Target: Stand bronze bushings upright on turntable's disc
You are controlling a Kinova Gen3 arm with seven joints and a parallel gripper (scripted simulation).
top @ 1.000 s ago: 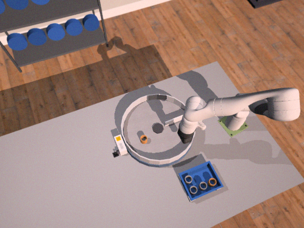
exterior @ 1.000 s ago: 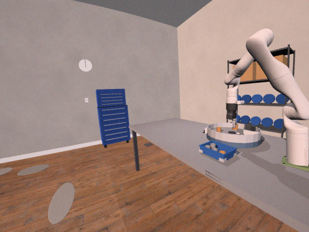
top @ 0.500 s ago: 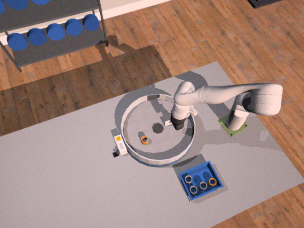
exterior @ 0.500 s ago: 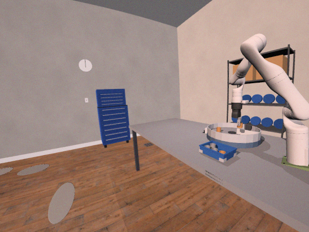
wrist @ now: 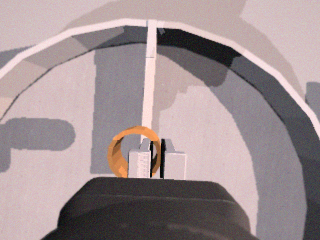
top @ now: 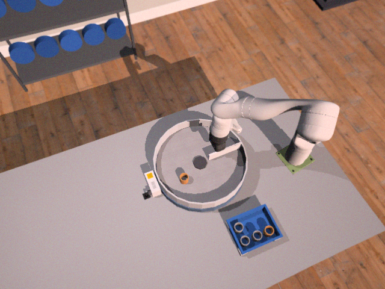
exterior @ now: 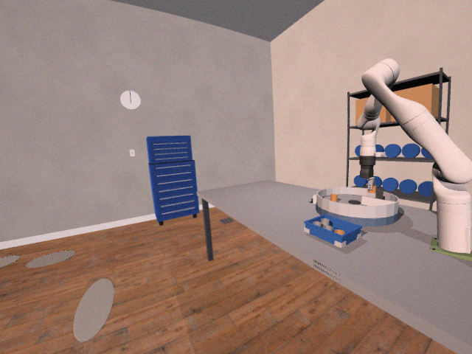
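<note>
The table [top: 93, 217] [exterior: 259, 213] carries the arm [top: 270, 108] [exterior: 422, 118], the turntable [top: 198, 205] [exterior: 354, 209] [wrist: 210, 52] and the crate [top: 263, 244] [exterior: 327, 236]. The arm reaches over the turntable wall with its wrist pointing down; this approach suits an upright set-down inside the wall.

The crate sits apart from the turntable. It holds three steel bushings [top: 232, 227] [exterior: 324, 220], which are to remain, and the crate bushing [top: 273, 230] [exterior: 339, 231], bronze, which is still to be transferred.

The gripper [exterior: 370, 186] [wrist: 156, 151] is nearly closed, its fingers pinching one wall of the held bushing [exterior: 373, 189] [wrist: 115, 155]: one finger inside the bore, one outside. This grip needs little opening and leaves the lower end free for seating.

The divider [top: 225, 150] [exterior: 372, 200] [wrist: 149, 95] stands on the disc [top: 174, 146] [wrist: 225, 135]. In the wrist view the held bushing overlaps it. Caution: lowering here could strike the divider or tilt the part; shift sideways first if they align.

The placed bushing [top: 184, 180] [exterior: 333, 198] stands upright on the disc, off the hub [top: 200, 162] [exterior: 355, 202], with room for others.

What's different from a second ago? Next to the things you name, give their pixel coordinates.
The gripper [top: 219, 147] [exterior: 370, 186] [wrist: 156, 151] moved away from the crate [top: 245, 212] [exterior: 328, 233], up and left in the top view, carrying the held bronze bushing [exterior: 374, 189] [wrist: 134, 131]. The bronze bushing on the disc [top: 184, 179] [exterior: 333, 198] seems to have shifted slightly down and right in that view. Nothing was grasped or released. Unchanged: the crate, with one bronze and three steel bushings.
</note>
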